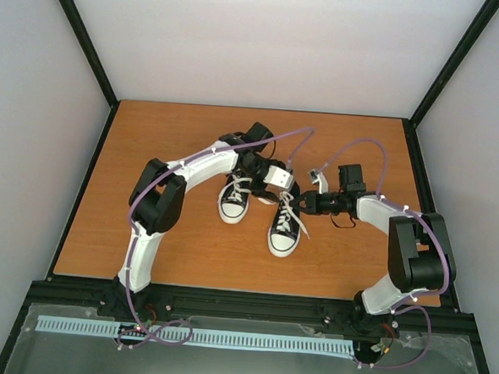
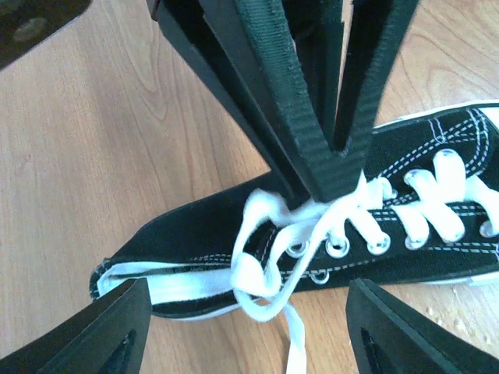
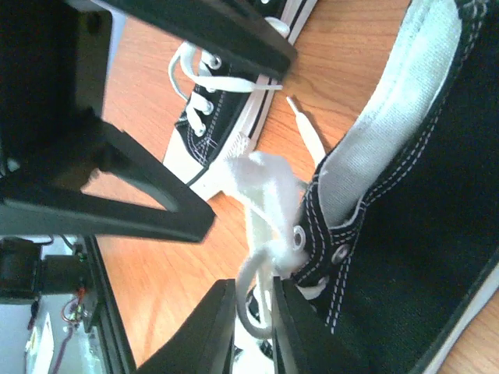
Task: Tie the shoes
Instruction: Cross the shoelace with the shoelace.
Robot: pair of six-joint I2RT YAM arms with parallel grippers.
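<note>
While the table (image 1: 150,147) takes up most of the top view, the left arm (image 1: 191,171) and right arm (image 1: 415,248) both bend in over its middle, and that's where we're busy. The near shoe (image 1: 285,233) sits sole down with its toe toward the arm bases. The far shoe (image 1: 233,201) is just beside it, and nothing is touching that one.

Our left gripper (image 2: 248,296) hangs over the ankle end of the near shoe with its fingers spread wide, holding nothing. Our right gripper (image 3: 255,284) is nearly closed and pinches a strand of the laces (image 3: 265,183) right at the top eyelets. The laces bunch there into a loose tangle of loops. We can't tell if it's a proper knot yet.

Here's what worries us:

- **Single hold:** only that one pinch has the laces. If it slips, we reckon the loops just flop open.
- **Loose shoe:** nothing pins the shoe down, so a firm tug probably drags it across the table instead of tightening anything.
- **Crowded fingers:** the right gripper's tips sit between the left gripper's fingers. Closing the left could clip them or grab the wrong strand.
- **Free lace end:** the free lace end (image 3: 308,132) lies loose on the wood and would be easy to snag.
</note>
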